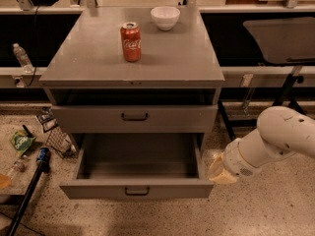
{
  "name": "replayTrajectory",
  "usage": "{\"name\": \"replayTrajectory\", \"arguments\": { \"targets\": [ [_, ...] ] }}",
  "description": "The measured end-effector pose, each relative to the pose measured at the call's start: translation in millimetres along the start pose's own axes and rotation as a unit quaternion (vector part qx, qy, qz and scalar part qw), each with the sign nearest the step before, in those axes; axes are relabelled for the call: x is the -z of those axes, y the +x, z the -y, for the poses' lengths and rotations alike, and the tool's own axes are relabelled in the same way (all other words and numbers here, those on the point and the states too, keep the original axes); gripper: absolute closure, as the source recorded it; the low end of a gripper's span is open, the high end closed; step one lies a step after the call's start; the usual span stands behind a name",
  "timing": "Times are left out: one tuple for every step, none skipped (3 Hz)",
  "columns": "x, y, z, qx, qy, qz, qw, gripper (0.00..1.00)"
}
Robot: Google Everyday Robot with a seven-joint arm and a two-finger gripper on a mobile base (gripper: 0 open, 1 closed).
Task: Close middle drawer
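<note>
The grey cabinet (133,58) stands in the middle of the camera view. Its middle drawer (136,191) is pulled far out toward me, with a flat grey front, a small black bar handle and nothing showing inside. The upper drawer (134,117) sits above it with a dark gap over its front. The lowest drawer is hidden under the open one. My gripper (219,172) is low on the right, on the end of the white arm (275,136), right beside the right front corner of the middle drawer.
A red cola can (131,42) and a white bowl (165,17) stand on the cabinet top. A plastic bottle (22,57), a green packet (20,142) and a black pole with a blue grip (29,183) lie at the left. A chair (283,38) stands at the right.
</note>
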State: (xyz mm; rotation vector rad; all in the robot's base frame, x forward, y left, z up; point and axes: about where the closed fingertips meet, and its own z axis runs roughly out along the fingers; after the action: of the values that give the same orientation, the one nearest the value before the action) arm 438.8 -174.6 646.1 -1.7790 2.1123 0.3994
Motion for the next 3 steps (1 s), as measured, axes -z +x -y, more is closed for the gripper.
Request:
{"name": "replayTrajectory", "arguments": {
  "targets": [
    [0, 0, 0, 0.0, 0.0, 0.0, 1.0, 1.0],
    [-33, -1, 1, 0.008, 0.003, 0.035, 0.9993, 1.0],
    [-93, -3, 1, 0.036, 0.013, 0.093, 0.9949, 1.0]
  ]
}}
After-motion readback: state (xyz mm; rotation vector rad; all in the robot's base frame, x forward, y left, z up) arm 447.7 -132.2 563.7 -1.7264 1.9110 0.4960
